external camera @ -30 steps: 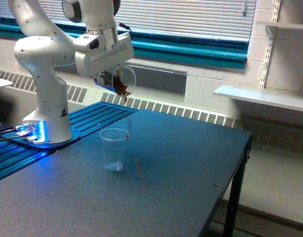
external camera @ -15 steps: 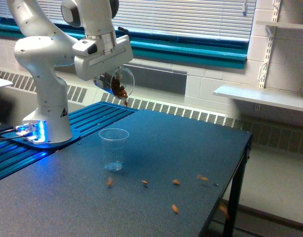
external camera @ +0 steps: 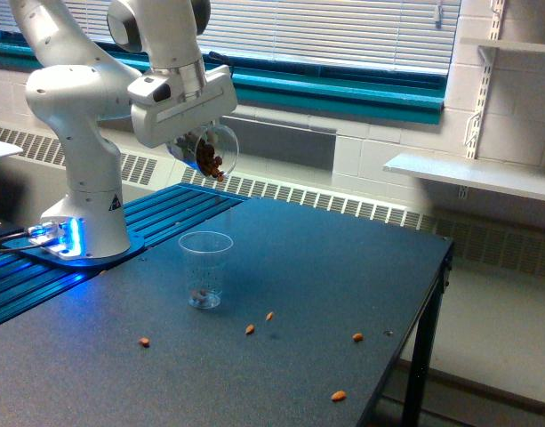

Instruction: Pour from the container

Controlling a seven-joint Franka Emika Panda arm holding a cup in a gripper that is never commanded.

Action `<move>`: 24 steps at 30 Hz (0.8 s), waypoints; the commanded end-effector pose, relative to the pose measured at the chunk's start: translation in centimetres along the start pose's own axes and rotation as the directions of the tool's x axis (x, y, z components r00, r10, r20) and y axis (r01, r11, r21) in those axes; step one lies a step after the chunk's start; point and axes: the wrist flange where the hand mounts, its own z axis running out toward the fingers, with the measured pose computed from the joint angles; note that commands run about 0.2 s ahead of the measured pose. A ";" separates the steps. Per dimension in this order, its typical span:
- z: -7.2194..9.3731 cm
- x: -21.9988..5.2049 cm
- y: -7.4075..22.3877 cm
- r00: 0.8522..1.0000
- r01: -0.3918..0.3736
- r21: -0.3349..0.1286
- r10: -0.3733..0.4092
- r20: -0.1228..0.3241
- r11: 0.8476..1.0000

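My gripper point(external camera: 194, 142) is shut on the container point(external camera: 213, 151), a small clear rounded glass vessel tipped on its side with its mouth facing the exterior view's right. Brown nut-like pieces point(external camera: 214, 165) sit at its lower lip. It hangs above and slightly behind the clear ridged plastic cup point(external camera: 205, 269), which stands upright on the dark table point(external camera: 281, 267). One or two brown pieces lie at the bottom of the cup. Several pieces lie scattered on the table, such as one point(external camera: 250, 329) beside the cup and one point(external camera: 339, 395) near the front edge.
The arm's white base point(external camera: 81, 222) stands on a blue ribbed platform point(external camera: 156, 218) at the exterior view's left. The table's right edge point(external camera: 432, 294) drops off to the floor. A white shelf point(external camera: 472, 173) juts from the wall at the right.
The container shifted slightly left and down. Pieces that were bouncing and blurred have come to rest spread over the table; a piece now lies in the cup.
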 end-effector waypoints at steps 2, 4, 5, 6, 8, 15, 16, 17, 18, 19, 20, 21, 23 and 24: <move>1.2 0.0 1.3 0.999 -0.036 -0.025 0.037 0.020 0.999; 1.2 0.0 1.4 0.999 -0.039 -0.027 0.039 0.022 0.999; 1.2 0.0 1.5 0.999 -0.039 -0.028 0.040 0.022 0.999; 1.3 0.1 1.5 0.999 -0.040 -0.030 0.041 0.023 0.999; 1.3 0.1 1.7 0.999 -0.043 -0.033 0.043 0.024 0.999; 1.4 0.2 2.0 0.999 -0.041 -0.045 0.042 0.026 0.998; 1.4 0.3 2.0 0.999 -0.043 -0.045 0.044 0.025 0.998; 1.4 0.3 2.1 0.999 -0.044 -0.046 0.046 0.026 0.998; 1.4 0.3 2.1 0.999 -0.044 -0.047 0.046 0.026 0.998; 1.4 0.4 2.1 0.999 -0.045 -0.047 0.046 0.027 0.998; 1.4 0.4 2.2 0.998 -0.046 -0.048 0.047 0.028 0.998; 1.4 0.4 2.2 0.998 -0.046 -0.050 0.048 0.028 0.998; 1.4 0.5 2.3 0.998 -0.048 -0.051 0.050 0.027 0.998; 1.4 0.6 2.3 0.998 -0.049 -0.052 0.051 0.026 0.997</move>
